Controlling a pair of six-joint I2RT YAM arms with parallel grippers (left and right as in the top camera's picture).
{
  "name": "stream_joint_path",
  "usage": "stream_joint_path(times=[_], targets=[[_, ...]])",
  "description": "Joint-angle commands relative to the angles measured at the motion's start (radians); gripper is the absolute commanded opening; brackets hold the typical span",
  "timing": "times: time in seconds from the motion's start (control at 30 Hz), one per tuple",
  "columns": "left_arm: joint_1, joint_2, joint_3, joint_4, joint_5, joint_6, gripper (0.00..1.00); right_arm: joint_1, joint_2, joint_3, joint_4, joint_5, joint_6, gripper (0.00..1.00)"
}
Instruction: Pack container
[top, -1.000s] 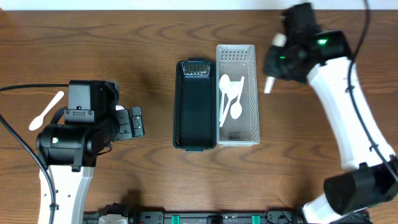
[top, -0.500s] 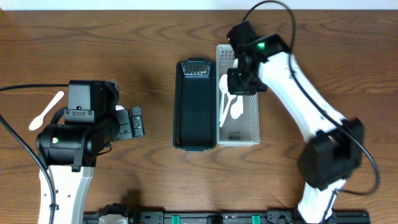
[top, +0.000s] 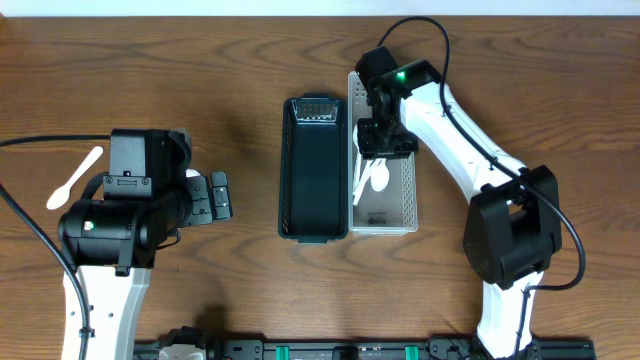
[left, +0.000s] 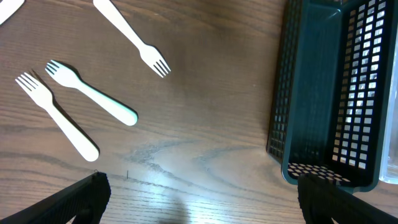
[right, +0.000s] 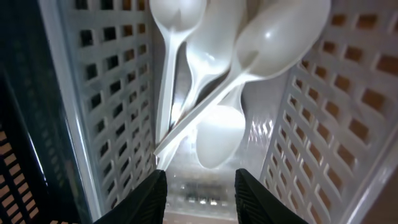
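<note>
Overhead: dark basket (top: 313, 170) and white basket (top: 411, 190) stand side by side, touching along their long sides, mid-table (top: 500, 60). Right gripper (top: 385, 140) hangs inside the upper half of the white basket. Right wrist view: right gripper (right: 202, 193) pointed down into the white basket (right: 106, 93), fingertips (right: 152, 196) apart, nothing between them, so parted and empty. Several white spoons (right: 280, 37) lie in that basket, overlapping each other, handles crossing, one bowl (right: 217, 137) just ahead of the fingertips. No contact between fingers and spoons visible. In the overhead view the white spoons (top: 380, 177) show just below the gripper. Edge of the dark basket (right: 18, 124) shows at the left of the wrist view. Dark basket looks empty. Left gripper (top: 215, 195) sits well left of the baskets, above the table, jaws wide apart, holding nothing. In the left wrist view the left gripper (left: 211, 202) frames bare wood. Three white forks (left: 90, 93) lie on the table there, none touching, with the dark basket (left: 323, 93) off to the right. A loose spoon (top: 76, 178) lies on the table at far left, beside the left arm.
</note>
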Motion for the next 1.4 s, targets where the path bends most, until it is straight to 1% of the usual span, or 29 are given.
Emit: stream_joint_path(times=[0.0, 0.07, 0.13, 0.17, 0.27, 0.3, 0.33, 0.43, 0.5, 0.67, 0.8, 1.0, 1.2, 1.37], targets=[[-0.002, -0.001, 0.014, -0.008, -0.012, 0.017, 0.98, -0.014, -0.015, 0.038, 0.002, 0.011, -0.055, 0.39], [-0.002, -0.001, 0.014, -0.014, -0.013, 0.016, 0.98, -0.040, -0.026, 0.095, -0.015, 0.023, -0.090, 0.40], [-0.002, -0.001, 0.028, -0.027, -0.014, -0.017, 0.98, -0.071, -0.037, 0.178, -0.045, 0.039, -0.126, 0.40], [-0.002, 0.000, 0.041, -0.034, -0.016, -0.038, 0.98, -0.086, -0.043, 0.219, -0.060, 0.053, -0.141, 0.43], [-0.002, 0.017, 0.108, -0.053, -0.030, -0.122, 0.98, -0.146, -0.068, 0.375, -0.098, 0.076, -0.217, 0.86], [-0.002, 0.031, 0.133, -0.062, -0.041, -0.153, 0.98, -0.162, -0.074, 0.411, -0.101, 0.075, -0.236, 0.95], [-0.002, 0.053, 0.162, -0.073, -0.062, -0.194, 0.98, -0.188, -0.084, 0.466, -0.103, 0.075, -0.254, 0.99], [0.000, 0.138, 0.219, -0.092, -0.134, -0.315, 0.98, -0.256, -0.107, 0.584, -0.117, 0.071, -0.284, 0.99], [0.008, 0.198, 0.225, -0.066, -0.136, -0.359, 0.98, -0.300, -0.119, 0.635, -0.132, 0.071, -0.290, 0.99], [0.066, 0.395, 0.225, -0.018, -0.135, -0.451, 0.98, -0.409, -0.137, 0.664, -0.207, 0.071, -0.298, 0.99], [0.123, 0.528, 0.225, 0.034, -0.113, -0.458, 0.98, -0.484, -0.134, 0.660, -0.277, 0.071, -0.318, 0.99], [0.180, 0.677, 0.225, 0.109, -0.040, -0.458, 0.98, -0.572, -0.134, 0.660, -0.291, 0.071, -0.319, 0.99], [0.183, 0.808, 0.223, 0.157, -0.033, -0.459, 0.98, -0.608, -0.134, 0.660, -0.291, 0.071, -0.318, 0.99], [0.183, 0.893, 0.220, 0.193, -0.028, -0.458, 0.98, -0.610, -0.134, 0.660, -0.291, 0.071, -0.318, 0.99]])
